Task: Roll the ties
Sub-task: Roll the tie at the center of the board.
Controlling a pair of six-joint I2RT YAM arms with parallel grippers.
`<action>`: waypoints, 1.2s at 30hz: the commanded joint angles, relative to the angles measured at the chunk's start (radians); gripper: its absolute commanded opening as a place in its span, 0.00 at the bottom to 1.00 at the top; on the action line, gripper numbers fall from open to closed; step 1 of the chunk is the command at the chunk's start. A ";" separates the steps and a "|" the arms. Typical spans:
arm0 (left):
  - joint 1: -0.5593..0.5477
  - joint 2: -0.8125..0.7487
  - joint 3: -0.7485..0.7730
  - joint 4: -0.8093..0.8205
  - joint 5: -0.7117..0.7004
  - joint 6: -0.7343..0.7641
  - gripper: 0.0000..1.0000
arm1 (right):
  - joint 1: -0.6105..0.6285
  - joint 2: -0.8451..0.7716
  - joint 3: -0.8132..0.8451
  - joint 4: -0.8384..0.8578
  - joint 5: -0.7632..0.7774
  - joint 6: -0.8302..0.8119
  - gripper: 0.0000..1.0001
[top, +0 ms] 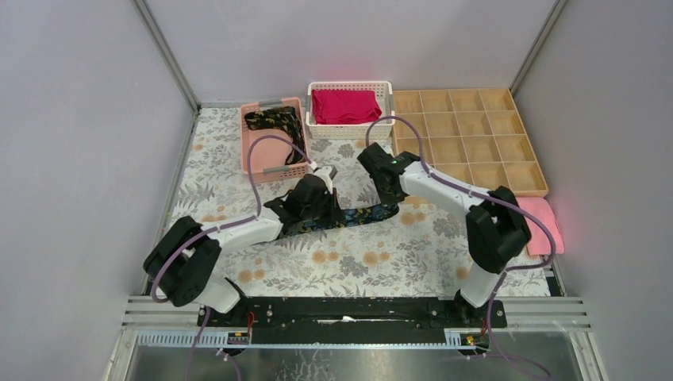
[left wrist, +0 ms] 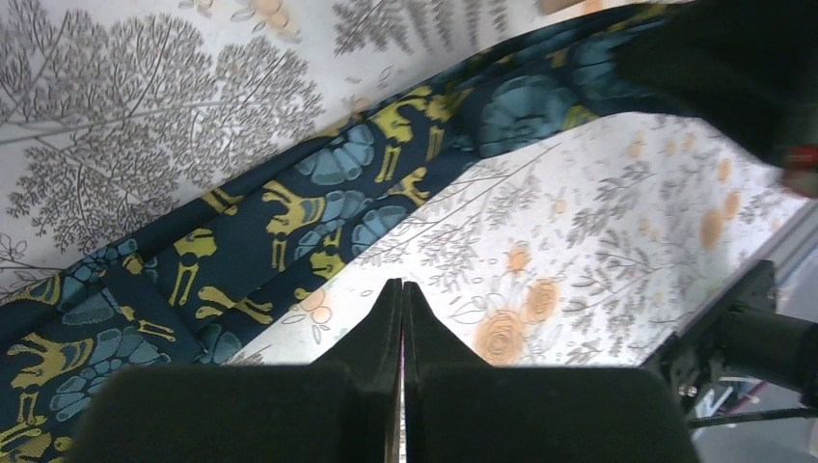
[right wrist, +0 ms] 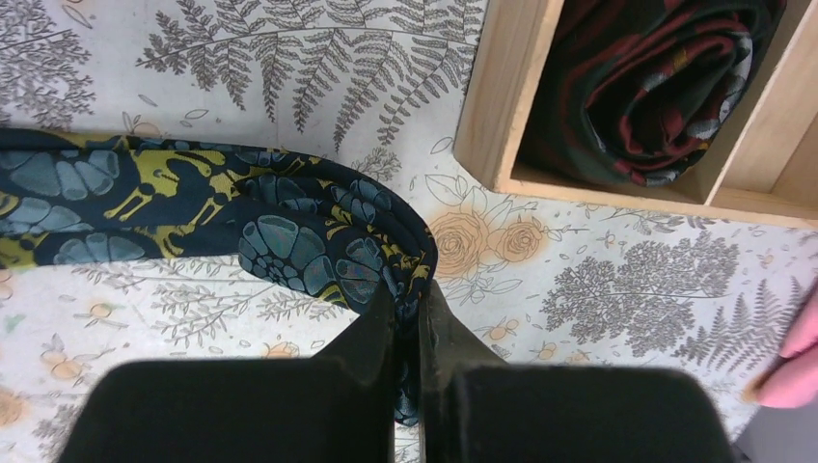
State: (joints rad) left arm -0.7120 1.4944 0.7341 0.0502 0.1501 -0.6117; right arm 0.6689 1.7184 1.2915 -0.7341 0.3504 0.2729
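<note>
Navy necktie (top: 361,216), printed with teal flowers and yellow-gold figures, lies stretched as a flat strip across the middle of the floral tablecloth (top: 357,262). In the overhead view we see it running slantwise between the two arms. At its right end the fabric is folded back on itself into a small curl. The right gripper (right wrist: 407,299) is clamped on that curl, its fingers pressed together with the cloth pinched between them. This end sits near the corner of the wooden compartment tray (top: 476,151), apart from it. In the corner compartment closest to that gripper we find a rolled tie (right wrist: 656,87), dark with red stripes and small pale marks, coiled and filling the cell. The left gripper (left wrist: 402,289) has its fingers closed flat against each other with nothing between them. From its wrist camera the tips point at bare tablecloth just beside the edge of the necktie, and we cannot tell whether they touch the table. At the far side a pink basket (top: 248,151) holds a loose tangle of dark patterned ties (top: 274,121). Next to it a white basket (top: 349,131) holds a folded red cloth (top: 345,105). A pink towel (top: 548,226) lies at the right edge of the table, just beside the tray's near side.
</note>
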 commanded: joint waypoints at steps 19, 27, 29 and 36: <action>-0.001 -0.569 0.038 -0.374 -0.369 -0.031 0.00 | 0.186 0.303 0.388 -0.277 0.281 0.078 0.00; -0.001 -0.636 0.054 -0.430 -0.404 -0.032 0.00 | 0.213 0.333 0.422 -0.281 0.259 0.077 0.00; -0.001 -0.642 0.058 -0.438 -0.410 -0.030 0.00 | 0.216 0.349 0.431 -0.281 0.252 0.077 0.00; -0.001 -0.663 0.061 -0.463 -0.429 -0.024 0.00 | 0.232 0.412 0.476 -0.272 0.226 0.065 0.00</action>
State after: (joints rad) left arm -0.7120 0.8520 0.7578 -0.3786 -0.2371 -0.6399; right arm 0.8825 2.0937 1.7111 -0.9890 0.5838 0.3340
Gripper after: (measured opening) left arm 0.008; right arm 0.059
